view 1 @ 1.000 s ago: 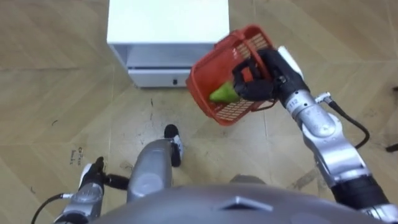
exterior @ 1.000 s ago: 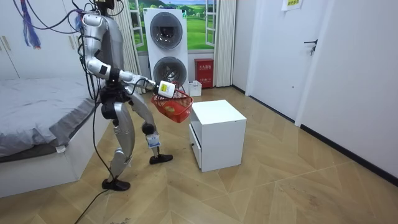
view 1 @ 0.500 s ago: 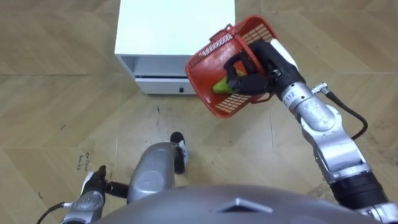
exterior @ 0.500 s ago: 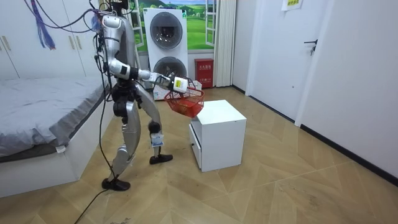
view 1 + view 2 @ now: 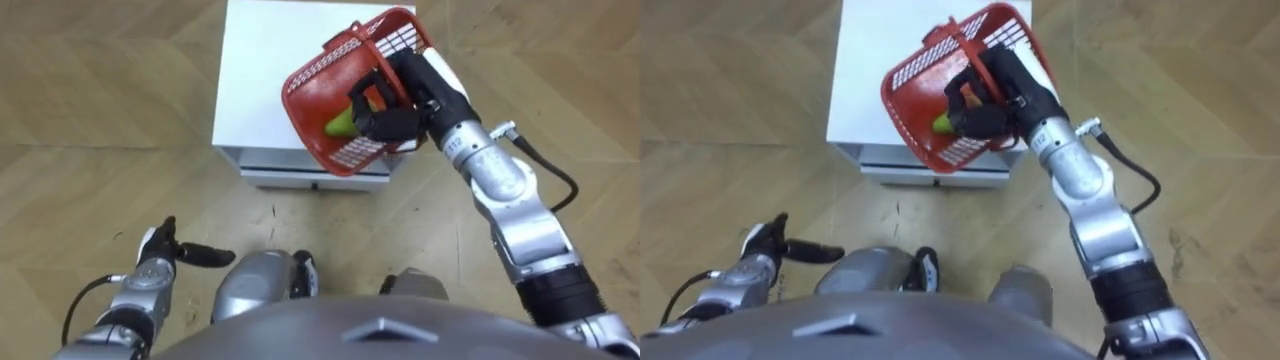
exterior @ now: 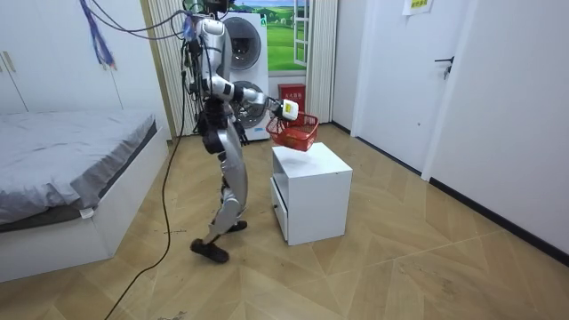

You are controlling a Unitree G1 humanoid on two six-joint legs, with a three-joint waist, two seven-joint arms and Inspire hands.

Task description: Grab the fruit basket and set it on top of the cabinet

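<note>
A red plastic fruit basket (image 5: 338, 92) hangs tilted in the air over the front part of a white cabinet's top (image 5: 262, 72). My right hand (image 5: 398, 104) is shut on the basket's red handle, which crosses the open mouth. Inside lies a green fruit (image 5: 340, 124), partly hidden by the hand. In the room view the basket (image 6: 299, 133) is held just above the cabinet (image 6: 313, 191), and I stand close at its side on the room view's left. My left hand (image 5: 158, 256) hangs low at my left side with straight fingers and holds nothing.
The cabinet has a drawer front (image 5: 310, 180) facing me. A bed (image 6: 62, 173) fills the room view's left, stacked washing machines (image 6: 238, 71) stand behind me, and a white door (image 6: 455, 84) is on the wall at that view's right. Wood floor (image 6: 400, 267) lies around the cabinet.
I have walked up to the white cabinet, carrying the basket in my right hand from beside it to above its top. My left hand has come further into view.
</note>
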